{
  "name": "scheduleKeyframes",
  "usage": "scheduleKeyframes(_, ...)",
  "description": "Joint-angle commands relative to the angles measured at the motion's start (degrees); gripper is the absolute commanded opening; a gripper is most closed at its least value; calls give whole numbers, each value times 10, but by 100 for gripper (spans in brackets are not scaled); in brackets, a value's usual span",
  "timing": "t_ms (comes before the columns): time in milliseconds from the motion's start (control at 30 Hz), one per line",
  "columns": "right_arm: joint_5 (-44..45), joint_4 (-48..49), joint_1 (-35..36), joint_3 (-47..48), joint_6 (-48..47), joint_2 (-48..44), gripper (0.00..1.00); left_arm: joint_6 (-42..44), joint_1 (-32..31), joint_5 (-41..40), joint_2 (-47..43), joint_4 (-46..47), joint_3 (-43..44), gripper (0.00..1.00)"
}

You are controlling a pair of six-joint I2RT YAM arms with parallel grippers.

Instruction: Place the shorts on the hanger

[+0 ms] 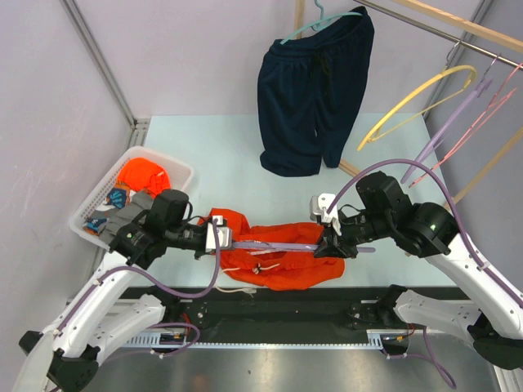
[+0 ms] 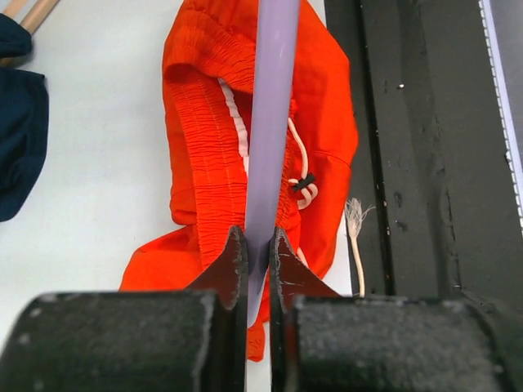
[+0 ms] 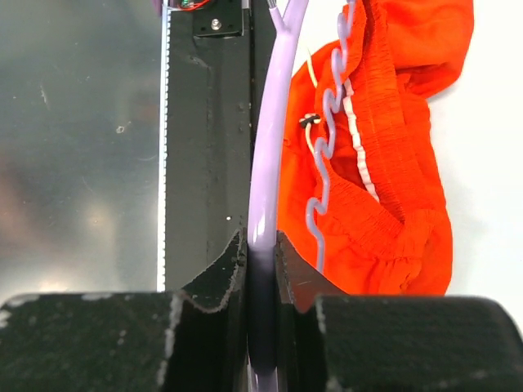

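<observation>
The orange shorts (image 1: 282,269) lie crumpled on the table near its front edge, their white drawstring (image 2: 299,155) loose. Just above them the lavender hanger (image 1: 278,242) is held level between both arms. My left gripper (image 1: 225,238) is shut on its left end; in the left wrist view the jaws (image 2: 259,245) pinch the lavender bar (image 2: 274,98) over the gathered waistband (image 2: 204,139). At the other end my right gripper (image 1: 331,242) is shut on the hanger too. The right wrist view shows the jaws (image 3: 261,245) clamped on the curved arm (image 3: 265,163), with the shorts (image 3: 400,155) to the right.
Navy shorts (image 1: 315,90) hang on a teal hanger (image 1: 323,24) at the back. A yellow hanger (image 1: 417,98) and several lavender and pink ones (image 1: 466,114) hang on the rail at the right. The white basket (image 1: 184,169) at the left holds orange cloth. A black rail (image 1: 270,302) borders the near edge.
</observation>
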Motion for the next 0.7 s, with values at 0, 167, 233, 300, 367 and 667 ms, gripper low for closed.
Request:
scheduleKeyframes(0, 12, 37, 7, 24, -10, 7, 19, -46, -3, 32, -13, 28, 4, 0)
scheduleKeyframes(167, 67, 67, 10, 41, -17, 33, 71, -82, -3, 23, -9, 12, 21, 0)
scheduleKeyframes(233, 84, 76, 24, 58, -25, 58, 77, -85, -4, 21, 12, -9, 36, 1)
scheduleKeyframes(300, 108, 71, 50, 85, -45, 77, 76, -86, -6, 18, 33, -24, 50, 0)
scheduleKeyframes(367, 134, 71, 67, 96, -56, 103, 76, -104, -6, 12, 47, -25, 57, 0)
scheduleKeyframes(667, 199, 108, 153, 93, -112, 148, 61, -119, -7, 35, 75, -26, 72, 0)
